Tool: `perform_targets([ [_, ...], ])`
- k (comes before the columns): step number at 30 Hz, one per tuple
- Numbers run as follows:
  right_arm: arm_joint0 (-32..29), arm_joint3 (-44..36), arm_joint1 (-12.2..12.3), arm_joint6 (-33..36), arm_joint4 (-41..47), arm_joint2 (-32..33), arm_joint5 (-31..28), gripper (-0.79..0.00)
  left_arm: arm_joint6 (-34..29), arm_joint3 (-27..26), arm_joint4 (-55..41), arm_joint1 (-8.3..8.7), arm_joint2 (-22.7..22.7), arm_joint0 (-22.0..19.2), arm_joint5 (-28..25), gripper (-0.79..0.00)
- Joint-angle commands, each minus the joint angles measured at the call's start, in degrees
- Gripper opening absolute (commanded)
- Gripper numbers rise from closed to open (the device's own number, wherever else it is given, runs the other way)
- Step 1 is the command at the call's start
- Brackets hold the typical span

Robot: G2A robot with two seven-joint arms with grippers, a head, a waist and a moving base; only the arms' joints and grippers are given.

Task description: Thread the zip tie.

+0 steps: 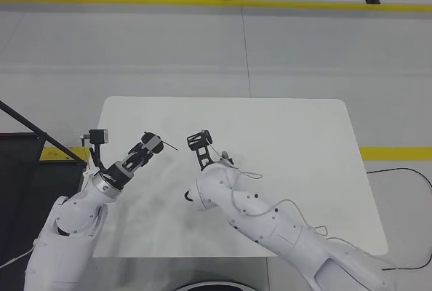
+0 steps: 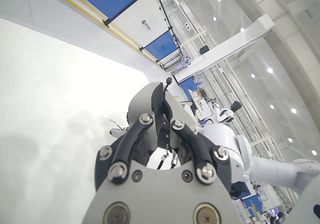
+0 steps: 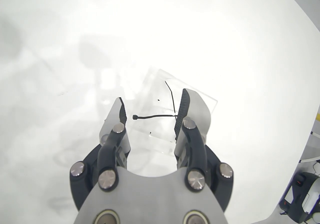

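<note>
L gripper (image 2: 161, 93) is squeezed shut on the zip tie (image 2: 169, 80), head poking out above the table (image 1: 289, 145); R gripper (image 3: 152, 110) is partly open, so hold still & line up slow.

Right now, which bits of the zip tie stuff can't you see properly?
1. Left wrist view: the zip tie shows just its head and a bit of strap; the rest hides between the fingers of the shut left gripper.
2. Top view: that tie is a thin line, too small to tell head from tail.
3. Right wrist view: a black strap runs behind one finger of the open right gripper, hiding its end; same tie or another, I cannot tell.
</note>
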Motion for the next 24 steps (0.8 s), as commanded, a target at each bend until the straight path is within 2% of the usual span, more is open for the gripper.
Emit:
perform_targets([
  [1,-0.5,0.6,-0.8,0.5,-1.6,0.7,-0.5,-0.326,0.0,0.2,0.1,0.02,0.2,-0.2,0.1,-0.785],
  [9,-3.7,1.7,-4.3,3.3,-9.9,4.6,-3.3,-0.363,-0.2,0.8,-0.4,0.14,0.4,-1.0,0.5,-0.785],
  [24,-11.5,-1.0,-9.4,8.9,-26.1,12.2,-8.9,-0.428,-0.2,1.6,-0.4,0.31,1.2,-2.0,1.0,-0.785],
])
